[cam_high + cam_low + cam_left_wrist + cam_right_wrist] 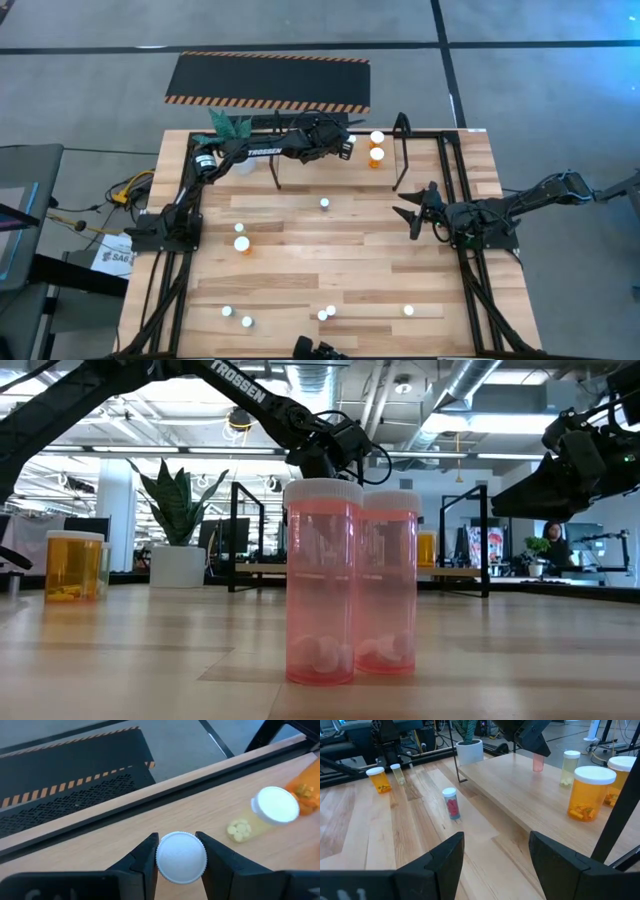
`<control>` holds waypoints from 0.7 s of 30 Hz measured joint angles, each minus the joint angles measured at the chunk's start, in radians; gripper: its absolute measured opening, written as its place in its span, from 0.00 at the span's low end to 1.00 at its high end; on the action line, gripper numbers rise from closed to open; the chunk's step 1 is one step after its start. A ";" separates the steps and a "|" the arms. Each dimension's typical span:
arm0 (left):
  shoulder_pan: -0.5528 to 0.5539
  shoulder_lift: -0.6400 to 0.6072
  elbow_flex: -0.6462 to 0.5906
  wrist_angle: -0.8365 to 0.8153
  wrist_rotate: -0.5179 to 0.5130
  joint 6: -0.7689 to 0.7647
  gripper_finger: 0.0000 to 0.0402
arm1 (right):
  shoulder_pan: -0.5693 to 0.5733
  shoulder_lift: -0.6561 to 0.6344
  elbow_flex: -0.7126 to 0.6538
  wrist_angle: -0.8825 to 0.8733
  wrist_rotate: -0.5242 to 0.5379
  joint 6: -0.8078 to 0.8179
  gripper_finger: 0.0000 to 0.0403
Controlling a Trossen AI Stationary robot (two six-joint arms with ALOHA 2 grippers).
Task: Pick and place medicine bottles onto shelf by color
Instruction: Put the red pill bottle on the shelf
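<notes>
Bottle [180,857], round white ribbed cap

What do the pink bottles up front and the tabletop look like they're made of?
Pink bottles: translucent, glossy plastic by the look; pills show through the walls; opaque white ribbed caps. Tabletop: pale wood planks, seams and grain visible, smooth with a slight sheen.

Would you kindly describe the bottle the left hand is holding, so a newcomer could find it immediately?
Look to the raised wooden shelf at the table's far edge. Above its middle, the left hand grips a pink bottle by its white cap. The greenish bottle and orange bottles nearby stand free.
</notes>
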 joint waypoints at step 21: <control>0.023 0.000 0.000 0.009 0.064 0.081 0.26 | 0.000 0.000 0.000 0.000 0.000 0.000 0.61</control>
